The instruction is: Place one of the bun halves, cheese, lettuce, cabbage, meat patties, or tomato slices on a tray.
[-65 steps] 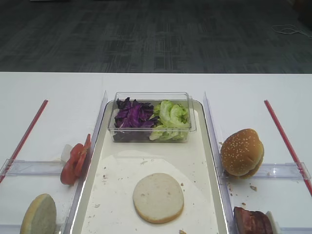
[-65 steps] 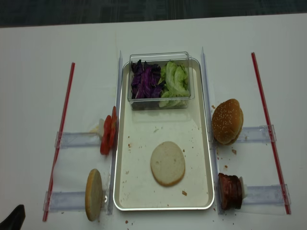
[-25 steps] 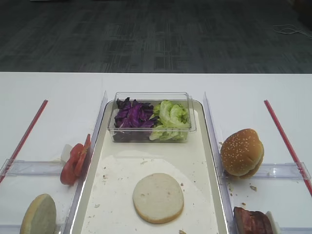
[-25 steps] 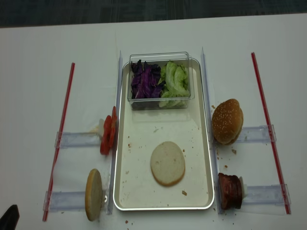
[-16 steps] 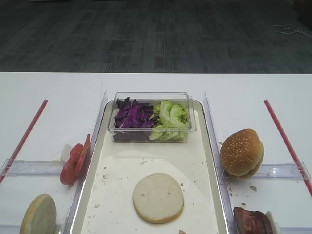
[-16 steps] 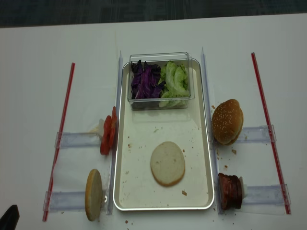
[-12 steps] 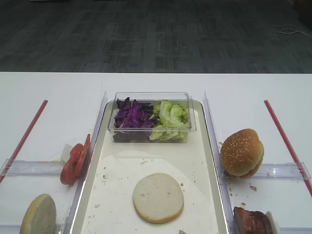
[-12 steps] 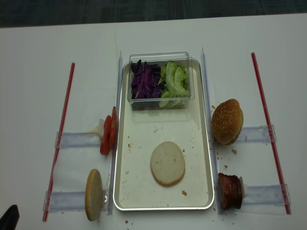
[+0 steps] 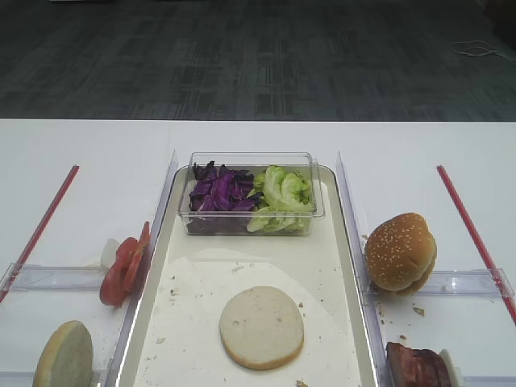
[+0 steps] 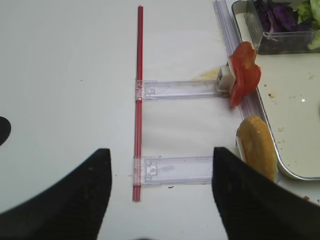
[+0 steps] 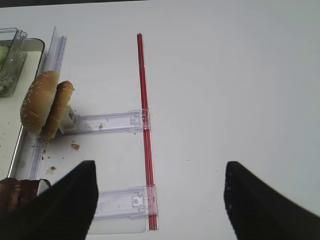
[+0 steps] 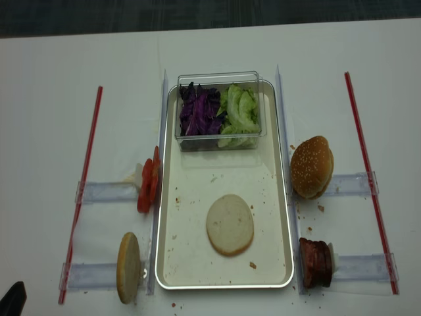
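Note:
One bun half [image 9: 262, 326] [image 12: 229, 224] lies flat on the cream tray [image 12: 197, 191] [image 9: 242, 258]. The other bun half [image 12: 128, 266] [image 10: 256, 147] stands on edge left of the tray. Tomato slices [image 12: 148, 181] [image 10: 244, 72] stand further back on that side. Cabbage [image 12: 199, 112] and lettuce [image 12: 240, 115] fill a clear box. Meat patties [image 12: 316, 262] [image 11: 15, 192] sit right of the tray. I cannot make out the cheese. My left gripper [image 10: 162, 200] hovers open over the table left of the upright bun half. My right gripper [image 11: 160, 200] is open and empty above a red strip.
A whole sesame bun [image 12: 312, 166] [image 11: 42, 102] stands on a clear holder right of the tray. Red strips [image 12: 84, 178] [image 12: 367, 178] and clear plastic rails [image 10: 180, 90] flank both sides. The clear box [image 9: 250, 193] takes up the tray's far end.
The dark tip of my left arm at the bottom-left corner of the overhead view has shifted slightly left since the earliest frame. Nothing else has moved.

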